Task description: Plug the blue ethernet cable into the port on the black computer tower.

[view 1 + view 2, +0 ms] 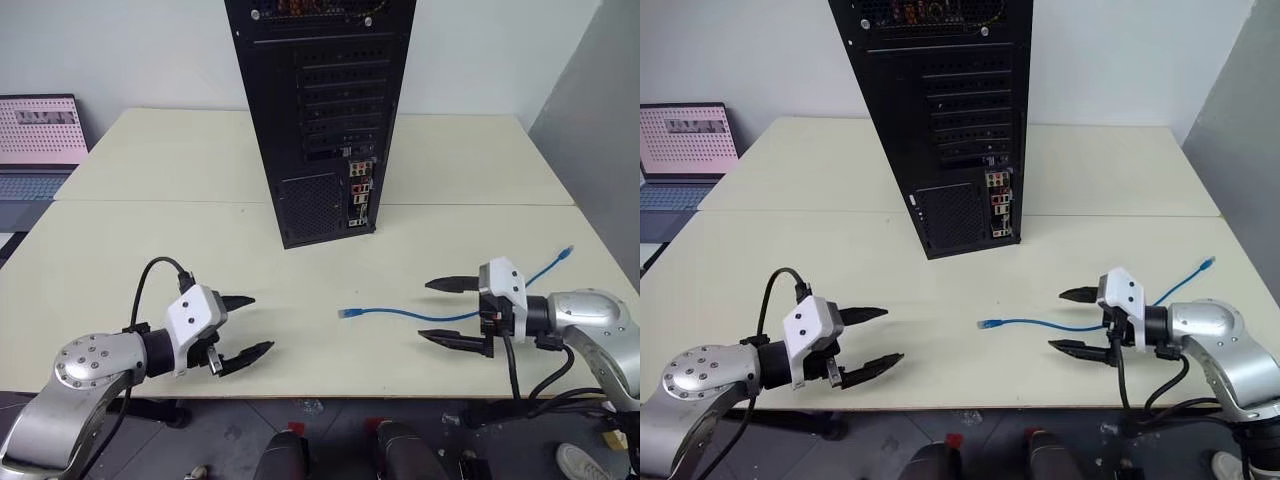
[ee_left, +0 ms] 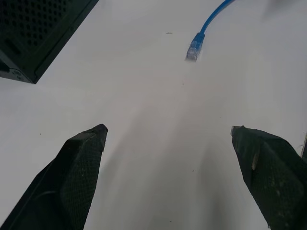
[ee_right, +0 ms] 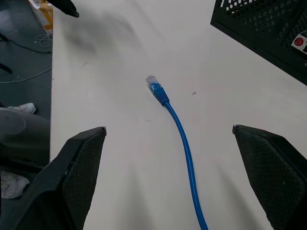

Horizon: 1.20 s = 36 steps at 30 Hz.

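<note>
Lying loose on the bench point(image 1: 150, 250) toward its right edge, the blue ethernet cable point(image 1: 400, 314) runs between the spread fingers of our right end effector point(image 1: 452, 312), which grips nothing. Our left end effector point(image 1: 245, 327) hangs open and empty near the front edge. The black computer tower point(image 1: 320, 110) stands mid-bench, its port point(image 1: 360, 199) strip facing us.

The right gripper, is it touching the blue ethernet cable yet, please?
Apart: the right wrist view shows the blue ethernet cable lying between the open right gripper's fingers, bare table either side.
</note>
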Each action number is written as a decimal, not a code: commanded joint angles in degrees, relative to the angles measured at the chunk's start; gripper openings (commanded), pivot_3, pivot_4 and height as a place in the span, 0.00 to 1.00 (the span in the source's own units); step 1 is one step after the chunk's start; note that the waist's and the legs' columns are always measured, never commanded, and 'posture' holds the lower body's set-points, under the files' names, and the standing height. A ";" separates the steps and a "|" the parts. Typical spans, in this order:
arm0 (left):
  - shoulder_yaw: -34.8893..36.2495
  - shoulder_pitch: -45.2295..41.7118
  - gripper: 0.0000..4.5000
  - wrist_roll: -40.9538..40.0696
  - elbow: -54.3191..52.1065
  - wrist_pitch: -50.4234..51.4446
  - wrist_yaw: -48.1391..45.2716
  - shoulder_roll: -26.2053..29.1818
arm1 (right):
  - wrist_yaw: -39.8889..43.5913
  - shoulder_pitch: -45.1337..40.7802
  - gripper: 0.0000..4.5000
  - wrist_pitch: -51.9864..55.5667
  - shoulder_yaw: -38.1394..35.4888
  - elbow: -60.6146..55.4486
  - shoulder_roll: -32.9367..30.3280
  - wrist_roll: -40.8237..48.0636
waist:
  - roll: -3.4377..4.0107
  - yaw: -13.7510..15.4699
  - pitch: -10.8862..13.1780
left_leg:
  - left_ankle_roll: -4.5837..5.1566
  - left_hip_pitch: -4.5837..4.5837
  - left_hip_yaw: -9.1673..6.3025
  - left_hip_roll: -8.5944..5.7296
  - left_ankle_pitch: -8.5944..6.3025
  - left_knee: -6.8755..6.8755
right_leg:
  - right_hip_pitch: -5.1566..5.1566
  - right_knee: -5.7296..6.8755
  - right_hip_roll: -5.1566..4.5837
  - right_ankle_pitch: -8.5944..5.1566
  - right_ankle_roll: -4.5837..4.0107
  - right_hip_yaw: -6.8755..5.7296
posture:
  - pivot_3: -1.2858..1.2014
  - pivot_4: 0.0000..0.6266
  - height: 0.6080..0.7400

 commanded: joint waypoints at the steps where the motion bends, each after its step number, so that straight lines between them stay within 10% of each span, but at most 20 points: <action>1: 0.92 0.94 0.97 -0.27 -2.51 -1.78 -0.71 0.36 | 0.06 -0.97 1.00 -0.86 -0.79 -1.39 0.18 0.13 | 0.00 0.00 0.00 | 0.00 0.00 0.00 0.00 0.00 0.00 | 0.00 0.00 0.00 0.00 0.00 0.00 | 0.52 0.24 1.00; 30: -4.56 1.06 0.97 4.78 -1.52 -2.86 0.24 -0.34 | 0.08 -16.31 1.00 -18.91 17.53 29.58 18.81 -18.50 | 0.00 -0.04 0.00 | 0.00 -0.02 0.04 0.00 0.00 0.01 | -0.03 0.03 0.00 0.15 -0.29 -0.09 | 0.52 0.24 1.00; 36: -4.31 0.48 1.00 2.52 -2.04 -1.73 0.29 -1.12 | 1.19 -16.86 0.65 -21.88 18.09 31.68 18.79 -20.20 | 0.00 -0.04 -0.01 | 0.00 0.00 -0.01 0.00 0.00 0.02 | -0.02 0.04 0.00 0.16 -0.30 -0.09 | 0.52 0.24 1.00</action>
